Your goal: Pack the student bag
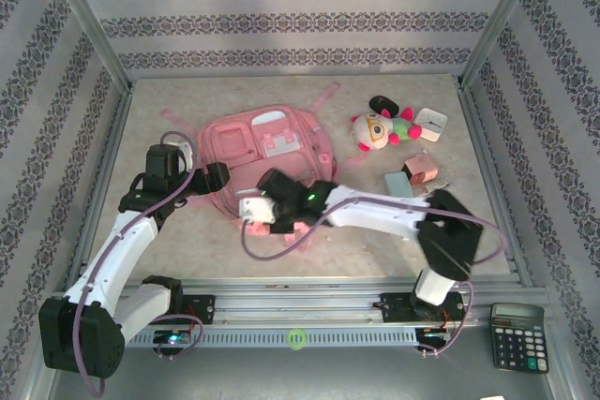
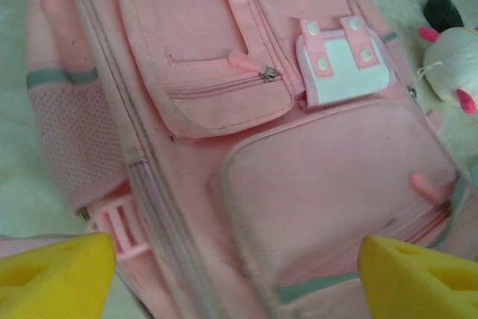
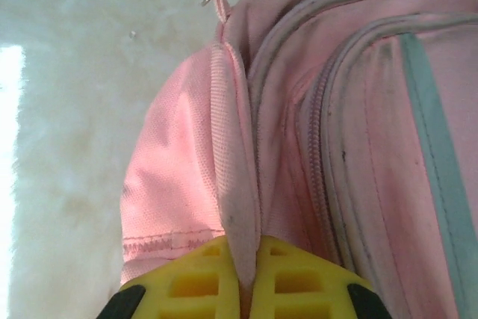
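The student bag is a large pink backpack lying flat in the middle of the table, front pockets up. My right gripper is at its near edge. In the right wrist view its yellow fingers are shut on a raised fold of pink fabric at the side seam of the bag. My left gripper hovers at the bag's left side. Seen from the left wrist, that gripper stands open, wide apart over the bag's front pockets, holding nothing.
A white plush toy with pink limbs lies right of the bag and shows again at the edge. A white box, a pink box and a pale flat item lie at right. A calculator sits beyond the near rail.
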`<move>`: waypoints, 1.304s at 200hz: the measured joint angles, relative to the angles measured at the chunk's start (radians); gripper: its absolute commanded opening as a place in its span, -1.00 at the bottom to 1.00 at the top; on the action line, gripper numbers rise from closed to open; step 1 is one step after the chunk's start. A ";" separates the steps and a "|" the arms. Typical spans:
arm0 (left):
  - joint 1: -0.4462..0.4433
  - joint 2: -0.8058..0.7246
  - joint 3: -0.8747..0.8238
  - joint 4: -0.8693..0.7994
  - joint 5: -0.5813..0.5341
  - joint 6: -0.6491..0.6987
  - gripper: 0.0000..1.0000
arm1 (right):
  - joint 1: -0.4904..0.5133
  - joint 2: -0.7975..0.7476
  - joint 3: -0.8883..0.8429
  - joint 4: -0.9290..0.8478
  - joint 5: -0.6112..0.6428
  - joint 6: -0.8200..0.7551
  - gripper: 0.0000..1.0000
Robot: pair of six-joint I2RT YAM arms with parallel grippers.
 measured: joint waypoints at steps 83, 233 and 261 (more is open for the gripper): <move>0.003 -0.077 -0.256 0.484 0.381 0.080 0.51 | -0.471 -0.298 0.043 -0.308 -0.484 -0.175 -1.00; -0.225 0.363 -0.526 1.218 0.124 0.179 0.36 | -0.563 -0.204 0.266 -0.626 -0.614 -0.386 -1.00; -0.225 0.446 -0.526 1.356 0.161 0.190 0.16 | -0.563 -0.202 0.267 -0.636 -0.614 -0.395 -1.00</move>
